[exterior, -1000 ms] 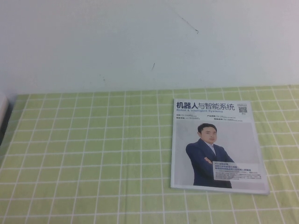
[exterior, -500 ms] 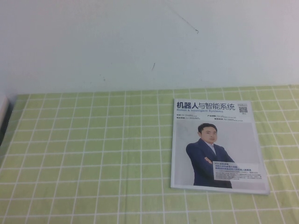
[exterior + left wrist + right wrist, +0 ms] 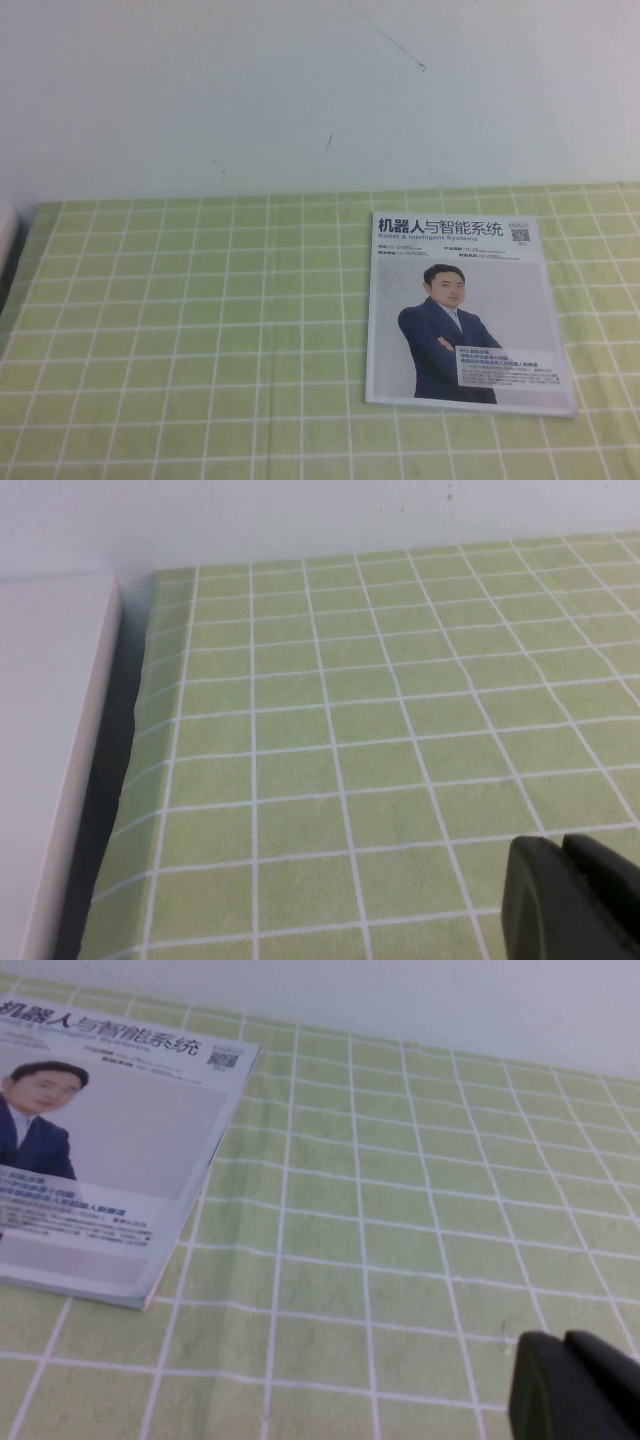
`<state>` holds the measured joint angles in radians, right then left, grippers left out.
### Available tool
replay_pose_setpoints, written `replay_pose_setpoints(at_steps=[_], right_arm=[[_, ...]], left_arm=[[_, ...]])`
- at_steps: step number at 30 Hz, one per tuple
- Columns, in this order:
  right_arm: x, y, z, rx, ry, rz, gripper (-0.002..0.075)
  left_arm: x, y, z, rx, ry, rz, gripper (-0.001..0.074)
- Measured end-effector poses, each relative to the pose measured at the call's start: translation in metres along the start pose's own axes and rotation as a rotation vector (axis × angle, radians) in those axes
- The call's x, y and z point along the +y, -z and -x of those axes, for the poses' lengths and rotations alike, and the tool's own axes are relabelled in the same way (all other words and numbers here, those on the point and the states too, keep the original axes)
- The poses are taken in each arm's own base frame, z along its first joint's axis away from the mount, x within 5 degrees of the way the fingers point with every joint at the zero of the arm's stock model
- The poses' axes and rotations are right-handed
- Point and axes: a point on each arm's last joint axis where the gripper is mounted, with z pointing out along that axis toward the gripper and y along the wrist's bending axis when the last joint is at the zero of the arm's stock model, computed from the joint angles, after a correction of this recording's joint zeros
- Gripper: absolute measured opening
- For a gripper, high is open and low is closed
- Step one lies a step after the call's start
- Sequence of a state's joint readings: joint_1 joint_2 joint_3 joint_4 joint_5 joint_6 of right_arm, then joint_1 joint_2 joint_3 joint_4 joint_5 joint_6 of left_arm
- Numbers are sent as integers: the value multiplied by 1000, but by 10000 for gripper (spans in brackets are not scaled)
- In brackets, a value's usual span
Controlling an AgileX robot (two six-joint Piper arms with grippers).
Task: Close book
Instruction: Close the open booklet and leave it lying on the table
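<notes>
A magazine-style book (image 3: 460, 315) lies shut and flat on the green checked cloth, right of the middle, its cover showing a man in a dark suit under Chinese title text. The right wrist view shows the same book (image 3: 100, 1150) some way off from my right gripper (image 3: 565, 1345), whose dark fingers are pressed together with nothing between them. Over bare cloth near the table's left side, my left gripper (image 3: 565, 845) is shut and empty. Neither gripper appears in the high view.
The green cloth (image 3: 200, 330) with white grid lines covers the table up to a white wall (image 3: 300, 90). A white board or table edge (image 3: 50, 740) borders the cloth on the left, with a dark gap beside it.
</notes>
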<state>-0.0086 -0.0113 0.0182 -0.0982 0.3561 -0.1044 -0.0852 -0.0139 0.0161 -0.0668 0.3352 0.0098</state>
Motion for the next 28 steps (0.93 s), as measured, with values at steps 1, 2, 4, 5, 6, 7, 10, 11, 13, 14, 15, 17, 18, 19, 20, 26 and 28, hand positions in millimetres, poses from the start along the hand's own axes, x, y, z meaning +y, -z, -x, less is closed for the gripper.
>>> replay_pose_setpoints(at_steps=[1, 2, 4, 5, 6, 7, 10, 11, 13, 14, 15, 17, 18, 19, 20, 26, 28], right_arm=[[0, 0, 0, 0, -3, 1, -3], [0, 0, 0, 0, -3, 1, -3], [0, 0, 0, 0, -3, 1, -3], [0, 0, 0, 0, -3, 1, -3], [0, 0, 0, 0, -4, 1, -3], [0, 0, 0, -2, -5, 1, -3], [0, 0, 0, -2, -4, 4, -3], [0, 0, 0, -3, -2, 9, -3], [1, 0, 0, -5, 2, 21, -3], [2, 0, 0, -7, 4, 28, -3], [2, 0, 0, -7, 6, 31, -3], [2, 0, 0, -8, 7, 34, -3], [2, 0, 0, -8, 7, 34, -3], [2, 0, 0, -8, 7, 34, -3], [2, 0, 1, -8, 7, 35, -3], [2, 0, 1, -8, 7, 35, -3], [2, 0, 1, -8, 7, 35, -3]], left_arm=[[0, 0, 0, 0, 0, 0, -4], [0, 0, 0, 0, 0, 0, -4], [0, 0, 0, 0, 0, 0, -4], [0, 0, 0, 0, 0, 0, -4], [0, 0, 0, 0, 0, 0, -4], [0, 0, 0, 0, 0, 0, -4], [0, 0, 0, 0, 0, 0, -4], [0, 0, 0, 0, 0, 0, -3], [0, 0, 0, 0, 0, 0, -4], [0, 0, 0, 0, 0, 0, -4], [0, 0, 0, 0, 0, 0, -4], [0, 0, 0, 0, 0, 0, -4], [0, 0, 0, 0, 0, 0, -4], [0, 0, 0, 0, 0, 0, -4], [0, 0, 0, 0, 0, 0, -4], [0, 0, 0, 0, 0, 0, -4], [0, 0, 0, 0, 0, 0, -4]])
